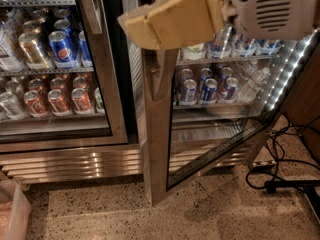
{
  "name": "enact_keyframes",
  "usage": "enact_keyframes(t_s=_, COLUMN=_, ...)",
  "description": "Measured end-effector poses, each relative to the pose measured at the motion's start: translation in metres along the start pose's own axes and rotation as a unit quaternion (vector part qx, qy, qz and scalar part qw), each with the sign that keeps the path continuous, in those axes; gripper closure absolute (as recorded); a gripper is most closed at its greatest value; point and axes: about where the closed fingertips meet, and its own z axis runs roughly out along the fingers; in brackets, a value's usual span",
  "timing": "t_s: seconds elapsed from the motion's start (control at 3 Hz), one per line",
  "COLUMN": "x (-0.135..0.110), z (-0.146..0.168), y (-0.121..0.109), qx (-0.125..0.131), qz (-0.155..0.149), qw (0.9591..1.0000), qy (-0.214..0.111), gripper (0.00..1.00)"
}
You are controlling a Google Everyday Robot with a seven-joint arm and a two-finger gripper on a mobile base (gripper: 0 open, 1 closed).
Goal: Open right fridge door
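Observation:
The right fridge door (156, 149) stands swung well open, its brushed steel frame edge turned toward me and its glass panel (215, 134) angling back to the right. Its vertical steel handle (161, 71) runs down the near frame edge. My gripper (167, 19), tan and blocky on a white wrist (270, 6), is at the top of the view. It sits right at the upper end of the handle and hides the door's top. Cans and bottles (207, 86) show on the shelves behind the glass.
The left fridge door (107, 84) is closed, with blue Pepsi cans (62, 49) and red cans (60, 100) behind it. Black cables (280, 179) lie on the speckled floor at right, by a brown wall panel (307, 99). A pale bin (12, 214) is at the bottom left.

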Motion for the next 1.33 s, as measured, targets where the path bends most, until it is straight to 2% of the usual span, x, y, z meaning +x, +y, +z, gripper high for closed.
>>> enact_keyframes(t_s=0.33, x=0.0, z=0.0, y=0.0, qx=0.0, qz=0.0, qw=1.0, qy=0.0, gripper=0.08)
enact_keyframes(t_s=0.67, x=0.0, z=0.0, y=0.0, qx=0.0, qz=0.0, qw=1.0, qy=0.0, gripper=0.0)
enact_keyframes(t_s=1.33, x=0.0, z=0.0, y=0.0, qx=0.0, qz=0.0, qw=1.0, qy=0.0, gripper=0.0)
